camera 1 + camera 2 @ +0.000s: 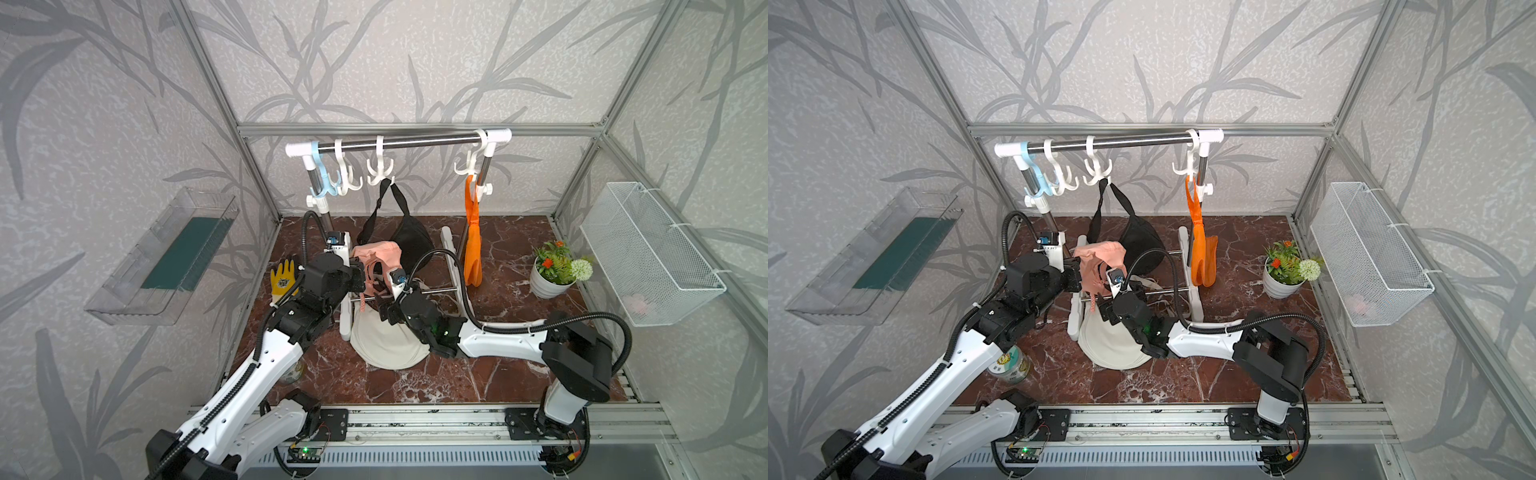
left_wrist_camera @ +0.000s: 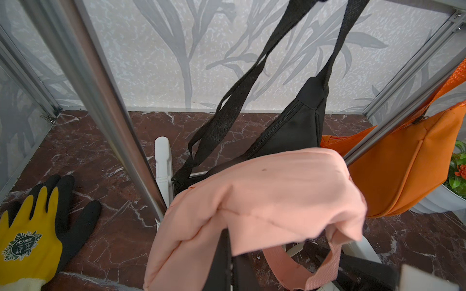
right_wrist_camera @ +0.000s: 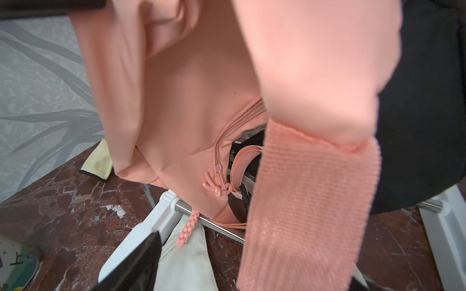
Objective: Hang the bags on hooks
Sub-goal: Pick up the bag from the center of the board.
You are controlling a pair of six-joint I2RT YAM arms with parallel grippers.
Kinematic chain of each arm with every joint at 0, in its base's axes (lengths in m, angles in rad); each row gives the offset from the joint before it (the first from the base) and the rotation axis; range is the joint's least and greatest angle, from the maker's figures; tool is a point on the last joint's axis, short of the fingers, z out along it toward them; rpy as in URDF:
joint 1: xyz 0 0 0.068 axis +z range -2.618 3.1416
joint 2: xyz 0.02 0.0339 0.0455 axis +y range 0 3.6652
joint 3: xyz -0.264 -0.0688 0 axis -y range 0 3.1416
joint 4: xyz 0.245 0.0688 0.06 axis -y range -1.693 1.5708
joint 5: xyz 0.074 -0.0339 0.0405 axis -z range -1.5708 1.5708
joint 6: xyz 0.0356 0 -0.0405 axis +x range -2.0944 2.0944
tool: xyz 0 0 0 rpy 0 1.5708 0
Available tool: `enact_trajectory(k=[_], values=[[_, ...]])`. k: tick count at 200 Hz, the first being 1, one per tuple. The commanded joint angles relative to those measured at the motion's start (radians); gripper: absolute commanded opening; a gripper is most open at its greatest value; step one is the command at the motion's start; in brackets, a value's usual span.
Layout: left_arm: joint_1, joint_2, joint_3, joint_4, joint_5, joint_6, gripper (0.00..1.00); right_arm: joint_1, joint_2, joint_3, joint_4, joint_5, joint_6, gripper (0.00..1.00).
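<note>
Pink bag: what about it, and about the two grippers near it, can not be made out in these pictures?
- Left gripper, left wrist view: jaws buried in pink bag fabric; the exact grip spot is hidden.
- Right gripper, right wrist view: one finger shows; the pink strap covers the rest, so open or shut is unclear.
- Pink thing in the wire basket, both top views: blurred behind mesh, too small to name.
</note>
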Motion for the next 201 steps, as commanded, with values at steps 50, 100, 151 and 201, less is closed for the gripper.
enact_trajectory(k=[50,100,151,201], values=[[0.017,-0.086,-0.018,0.011,0.034,-0.061,0.0,-0.07,0.046,0.024,0.105,0.176,-0.071,0.39],[0.041,-0.134,-0.036,-0.049,0.039,-0.051,0.0,-0.153,-0.102,0.02,0.104,0.024,-0.216,0.0],[0.045,-0.175,0.0,-0.163,0.077,0.08,0.73,-0.197,-0.219,0.154,-0.111,-0.179,-0.319,0.0],[0.045,-0.289,-0.003,-0.131,0.286,0.239,0.85,-0.205,-0.225,0.41,-0.442,-0.39,-0.349,0.0]])
